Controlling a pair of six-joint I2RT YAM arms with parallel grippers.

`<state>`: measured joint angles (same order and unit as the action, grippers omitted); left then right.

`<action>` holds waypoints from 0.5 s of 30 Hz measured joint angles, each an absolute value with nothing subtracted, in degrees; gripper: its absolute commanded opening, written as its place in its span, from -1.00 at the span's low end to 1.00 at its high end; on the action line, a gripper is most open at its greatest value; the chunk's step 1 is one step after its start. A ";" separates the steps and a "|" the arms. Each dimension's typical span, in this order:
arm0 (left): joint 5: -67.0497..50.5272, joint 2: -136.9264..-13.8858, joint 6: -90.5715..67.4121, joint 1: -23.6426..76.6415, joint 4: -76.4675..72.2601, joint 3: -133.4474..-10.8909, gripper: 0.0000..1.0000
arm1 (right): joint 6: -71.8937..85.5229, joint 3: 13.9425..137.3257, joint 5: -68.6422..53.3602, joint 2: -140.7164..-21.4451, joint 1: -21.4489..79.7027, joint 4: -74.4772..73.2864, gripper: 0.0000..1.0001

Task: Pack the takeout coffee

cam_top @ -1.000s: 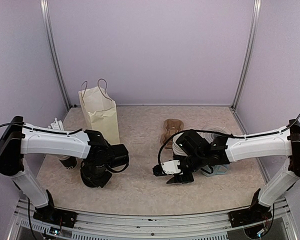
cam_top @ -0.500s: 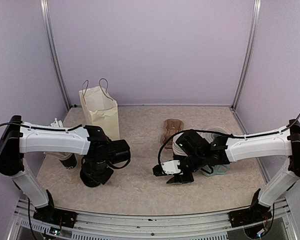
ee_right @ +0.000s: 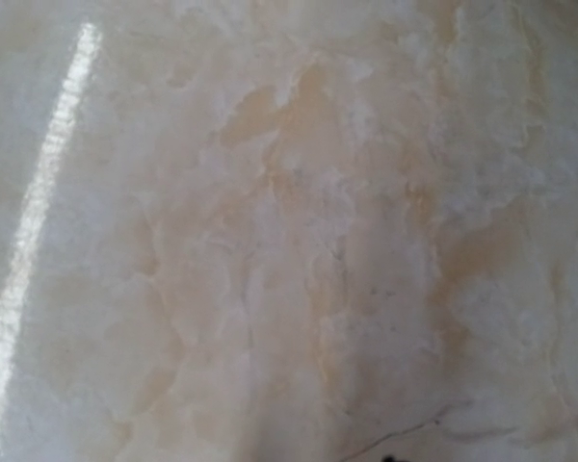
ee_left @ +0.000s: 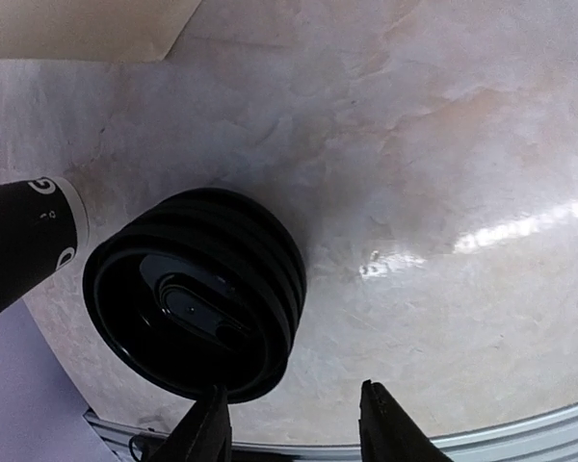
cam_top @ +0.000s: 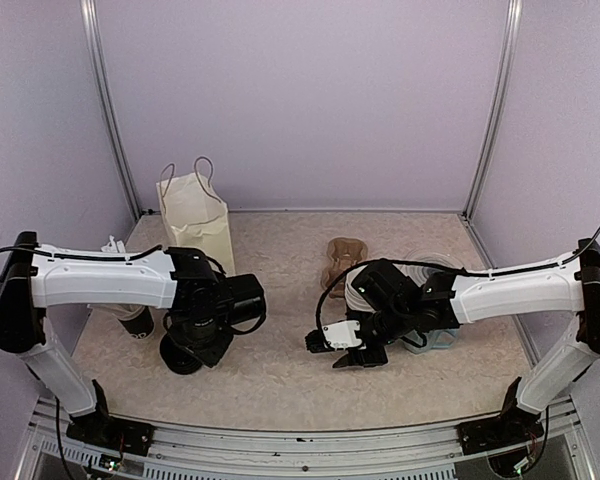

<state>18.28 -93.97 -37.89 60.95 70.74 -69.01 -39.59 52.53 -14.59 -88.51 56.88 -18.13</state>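
Note:
A stack of black round plastic lids (ee_left: 197, 289) rests on the table near the front left, also visible from above as the lid stack (cam_top: 178, 358). My left gripper (ee_left: 294, 423) is open above it. Its left finger (ee_left: 207, 428) sits at the stack's rim, with bare table between the fingers. A black paper cup with white lettering (ee_left: 19, 241) stands just left of the lids; from above, my left arm covers the top of this cup (cam_top: 135, 323). My right gripper (cam_top: 338, 347) hovers low over bare table at centre. Its fingers do not show in its wrist view.
A cream paper bag with handles (cam_top: 195, 225) stands upright behind the left arm. White sticks (cam_top: 110, 246) poke up at the far left. A brown cardboard carrier (cam_top: 345, 256) lies at centre back. A light-blue mug (cam_top: 435, 340) and white rings (cam_top: 425, 263) sit under the right arm.
My left gripper has opened, and its wrist has shifted slightly right and back from the lid stack. The right arm has stayed still.

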 measured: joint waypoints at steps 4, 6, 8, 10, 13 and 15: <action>20.08 -94.00 -41.67 58.83 68.82 -64.53 -0.15 | -39.59 52.53 -14.61 -88.51 56.88 -18.13 -0.17; 20.78 -93.97 -43.09 58.41 67.26 -63.92 -0.20 | -39.59 52.53 -14.59 -88.51 56.86 -18.13 -0.17; 21.17 -93.97 -44.10 58.24 65.63 -63.72 -0.26 | -39.59 52.53 -14.57 -88.51 56.88 -18.13 -0.17; 21.47 -93.97 -44.69 58.13 64.29 -63.66 -0.32 | -39.59 52.53 -14.57 -88.51 56.86 -18.13 -0.17; 21.50 -93.97 -44.91 57.76 62.61 -63.35 -0.37 | -39.59 52.53 -14.57 -88.51 56.86 -18.13 -0.18; 21.52 -93.97 -45.04 57.43 61.80 -62.96 -0.39 | -39.59 52.53 -14.57 -88.51 56.88 -18.13 -0.18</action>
